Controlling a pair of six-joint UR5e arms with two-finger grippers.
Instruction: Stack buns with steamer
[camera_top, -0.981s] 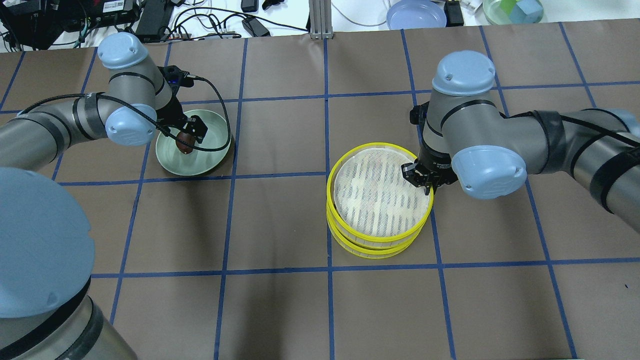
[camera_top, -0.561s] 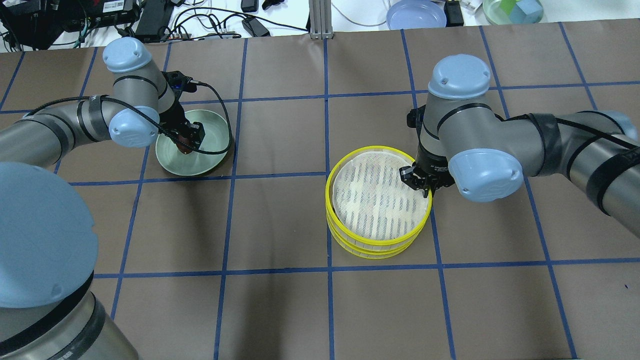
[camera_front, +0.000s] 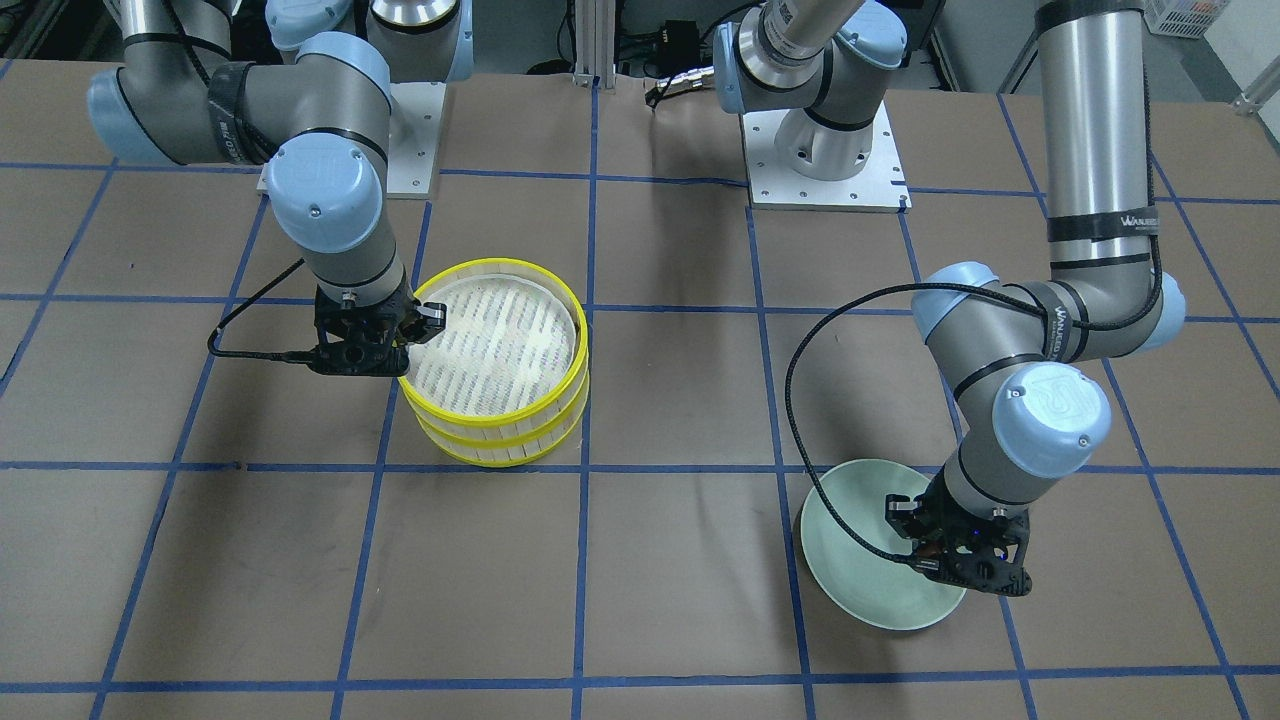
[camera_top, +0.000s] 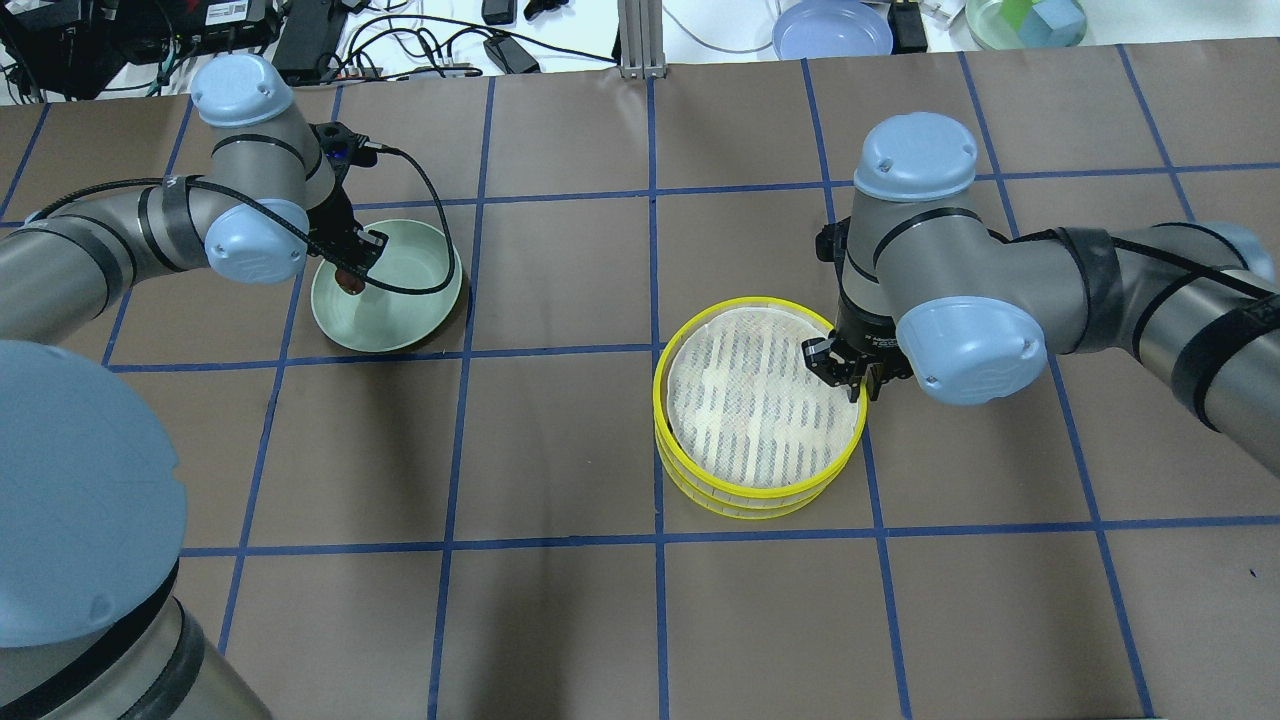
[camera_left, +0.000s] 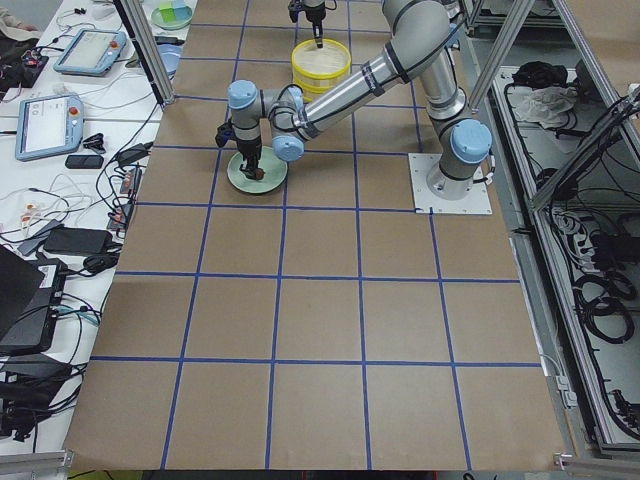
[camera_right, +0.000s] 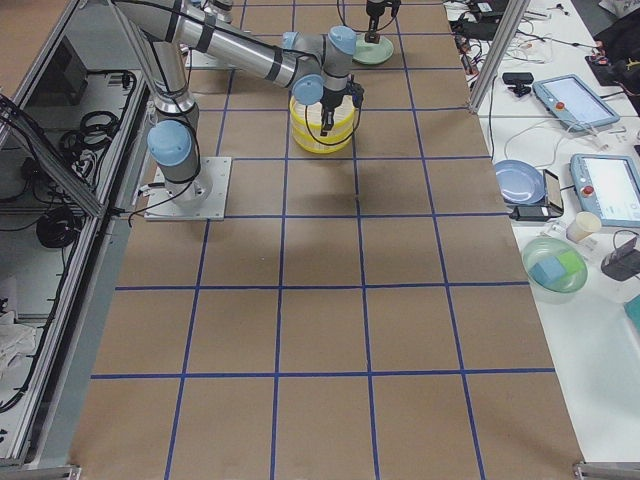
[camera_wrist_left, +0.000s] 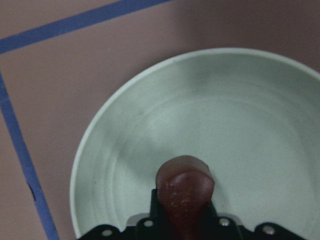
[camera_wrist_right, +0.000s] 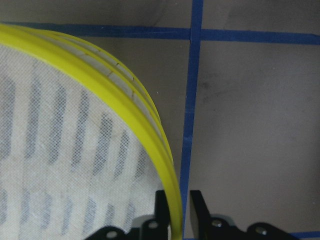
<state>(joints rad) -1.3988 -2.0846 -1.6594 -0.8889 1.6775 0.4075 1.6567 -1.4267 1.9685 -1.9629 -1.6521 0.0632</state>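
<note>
My left gripper is shut on the dark reddish-brown bun and holds it over the left part of the pale green plate. The left wrist view shows the bun between the jaws, above the plate. The two steamer tiers stand stacked, the upper tier on the lower tier. My right gripper is letting go of the upper tier's yellow rim at its right side. The cream-white bun shows in no view.
A blue plate, a bowl of coloured blocks and cables lie beyond the table's far edge. The arm bases stand at the robot's side. Blue tape lines grid the brown table.
My left gripper has closed on the brown bun over the plate. The upper tier, in my right gripper, has hardly moved on the lower tier.
</note>
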